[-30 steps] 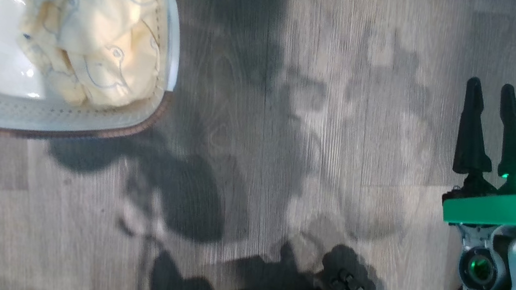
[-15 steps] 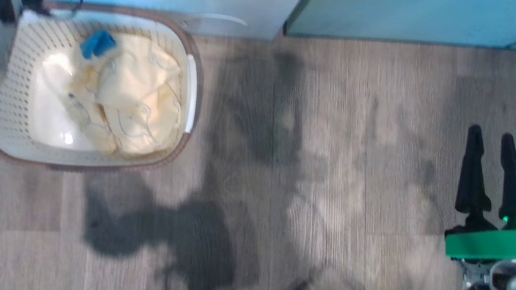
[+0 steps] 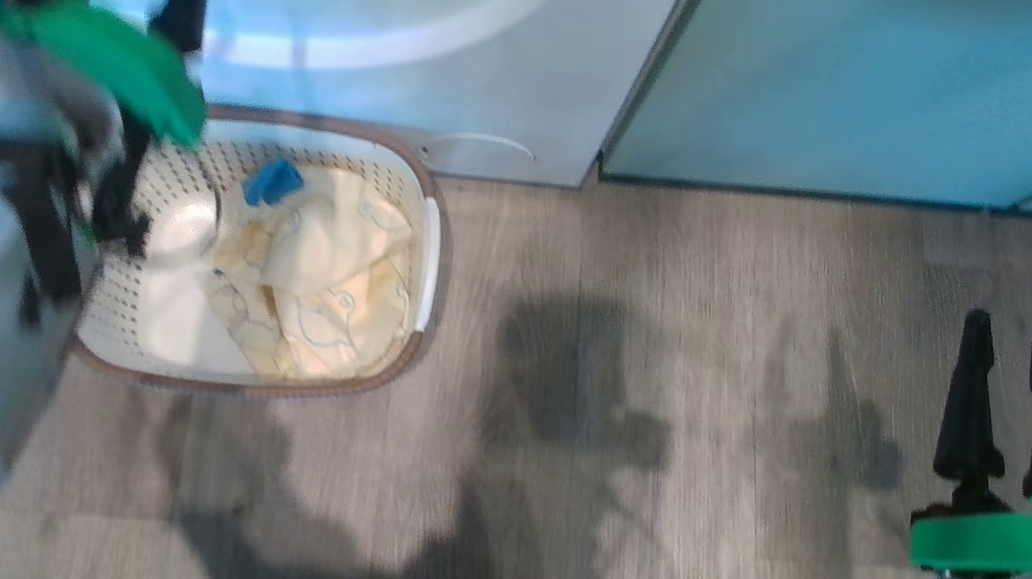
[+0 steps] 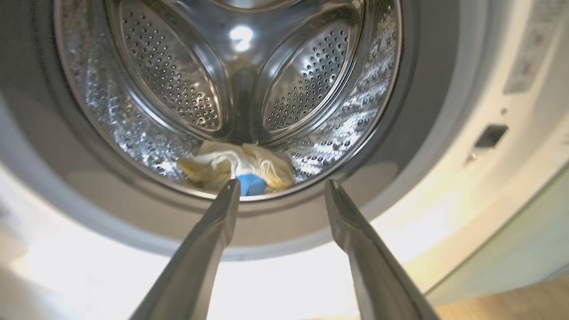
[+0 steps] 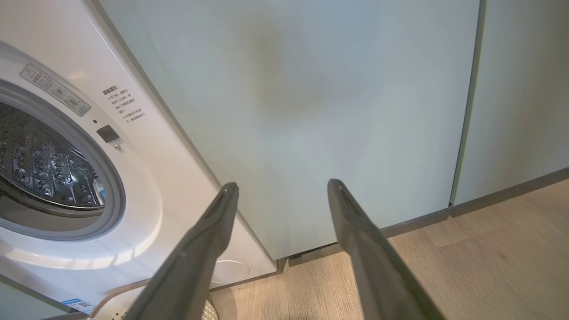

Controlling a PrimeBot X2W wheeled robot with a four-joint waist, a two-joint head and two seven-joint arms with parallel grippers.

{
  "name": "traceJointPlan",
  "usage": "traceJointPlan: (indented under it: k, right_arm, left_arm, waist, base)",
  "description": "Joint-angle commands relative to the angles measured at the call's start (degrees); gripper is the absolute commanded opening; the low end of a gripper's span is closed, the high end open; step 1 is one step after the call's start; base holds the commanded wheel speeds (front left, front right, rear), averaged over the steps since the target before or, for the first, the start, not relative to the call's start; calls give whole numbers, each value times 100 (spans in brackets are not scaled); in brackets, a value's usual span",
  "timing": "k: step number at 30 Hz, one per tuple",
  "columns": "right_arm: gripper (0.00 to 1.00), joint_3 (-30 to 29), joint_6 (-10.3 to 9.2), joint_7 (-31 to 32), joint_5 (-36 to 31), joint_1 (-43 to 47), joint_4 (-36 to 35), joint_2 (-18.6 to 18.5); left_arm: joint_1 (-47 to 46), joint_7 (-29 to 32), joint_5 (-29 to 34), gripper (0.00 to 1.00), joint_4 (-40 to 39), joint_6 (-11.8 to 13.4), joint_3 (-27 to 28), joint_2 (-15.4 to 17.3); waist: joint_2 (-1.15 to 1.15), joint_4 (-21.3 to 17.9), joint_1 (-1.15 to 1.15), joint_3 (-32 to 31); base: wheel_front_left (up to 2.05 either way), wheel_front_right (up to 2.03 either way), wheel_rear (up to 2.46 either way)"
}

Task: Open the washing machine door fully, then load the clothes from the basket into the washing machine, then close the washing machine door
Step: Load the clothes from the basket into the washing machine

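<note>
Loading seemed underway: from the head, clothes (image 3: 326, 273) lay in the basket (image 3: 429, 247) at the foot of the washing machine (image 3: 508, 56). At its mouth the left gripper (image 4: 282, 184), spread and empty, faced a garment (image 4: 266, 169) in the drum (image 4: 178, 75). Beside the machine the right gripper (image 5: 282, 184) gaped idle. Next, I judged: a reach down for more.

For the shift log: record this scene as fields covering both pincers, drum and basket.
left pincer: open, empty, facing the drum
right pincer: open, empty, over the floor
drum load: one cream garment with blue trim
basket: on floor before the washing machine, clothes inside
</note>
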Motion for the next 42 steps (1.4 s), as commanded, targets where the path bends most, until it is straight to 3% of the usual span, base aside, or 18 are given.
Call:
traceJointPlan:
  k: [1, 7, 17, 26, 42]
  right_arm:
    - [100, 63, 1, -55, -68, 94, -188, -71]
    - [100, -85, 1, -55, -127, 313, -240, -132]
    - [100, -187, 1, -55, -201, 691, -240, -183]
    - [100, -302, 1, -55, -265, 1048, -250, -202]
    - [100, -111, 1, -55, -238, 1287, -152, -328]
  left_arm:
    - [106, -34, 17, 100, -344, 54, 221, 245]
    - [1505, -34, 45, 100, -1340, 269, 580, 87]
    - [3004, -34, -4, 100, -2174, 358, 1094, -86]
    - [3946, -35, 68, 100, -2759, 357, 1357, -146]
    - [4924, -35, 106, 100, -3008, 315, 1929, -293]
  waist:
    - [-1, 99, 1, -174]
    - [-1, 227, 1, -521]
    - [-1, 375, 1, -1066]
    - [-1, 503, 1, -1563]
    - [-1, 493, 1, -2053]
  base:
    - [0, 0, 0]
    - [0, 0, 0]
    - [0, 0, 0]
    - [0, 0, 0]
    - [0, 0, 0]
